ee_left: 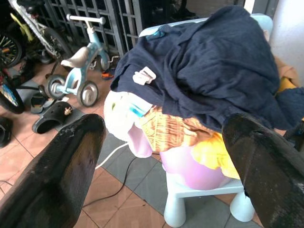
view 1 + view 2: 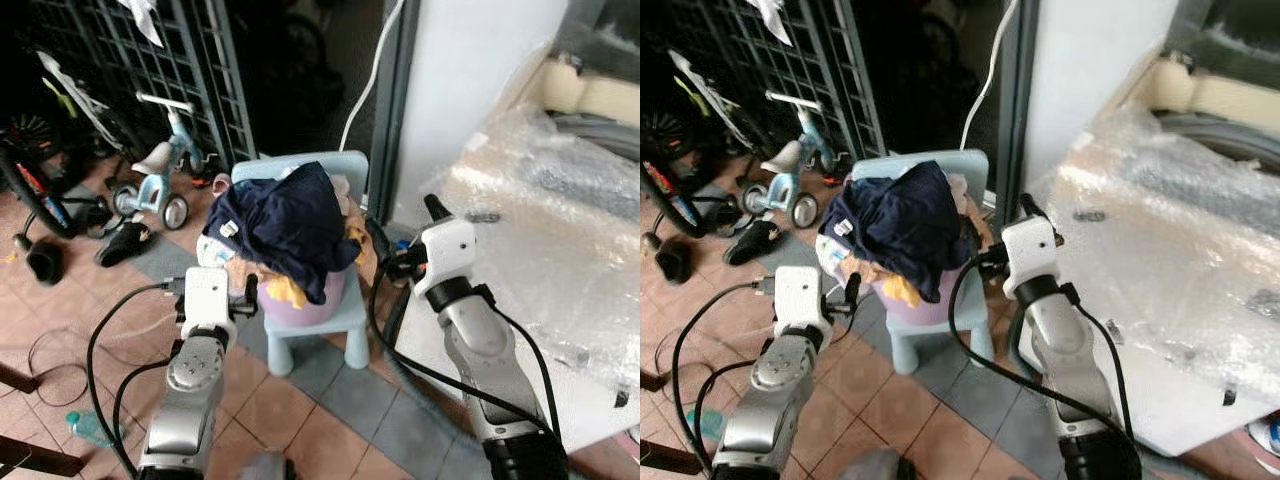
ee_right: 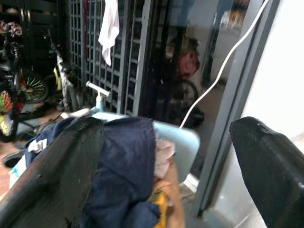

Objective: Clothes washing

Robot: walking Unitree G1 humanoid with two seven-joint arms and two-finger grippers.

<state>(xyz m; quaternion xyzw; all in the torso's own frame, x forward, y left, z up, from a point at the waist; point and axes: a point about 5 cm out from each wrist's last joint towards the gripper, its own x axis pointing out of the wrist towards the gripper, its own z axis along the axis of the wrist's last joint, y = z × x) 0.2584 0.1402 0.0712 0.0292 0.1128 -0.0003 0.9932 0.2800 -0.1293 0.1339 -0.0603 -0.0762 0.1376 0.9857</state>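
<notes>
A small pale-blue child's chair [image 2: 330, 310] stands on the tiled floor [image 2: 60, 320] before a dark metal gate [image 2: 170, 70]. On its seat sits a lilac basket [image 2: 300, 300], heaped past its rim with laundry: a navy garment [image 2: 290, 225] drapes over the top, with a white label showing on its near edge, and under it show orange and yellow cloth [image 1: 190, 137] and a white piece with a blue print [image 1: 124, 111]. A pinkish cloth [image 3: 164, 154] lies against the chair back.

The left gripper [image 1: 161, 161] hovers low in front of the basket, just short of it, its two black fingers [image 1: 61, 166] spread wide apart with nothing between them. The right gripper [image 3: 175, 156] is held up beside the chair on the other side, near the chair back, and its fingers [image 3: 270, 161] are also wide apart and hold nothing (in the head views only its white wrist housing [image 2: 445, 250] is plain).

To the robot's right a white appliance [image 2: 570, 390] lies wrapped in bubble film [image 2: 560, 210]. A white cable [image 2: 365, 85] hangs down the door frame behind the chair. Farther left stand a light-blue tricycle [image 2: 160, 180], a bicycle wheel [image 2: 30, 190] and dark sandals [image 2: 120, 240]. Black cables [image 2: 100, 350] loop from both arms.
</notes>
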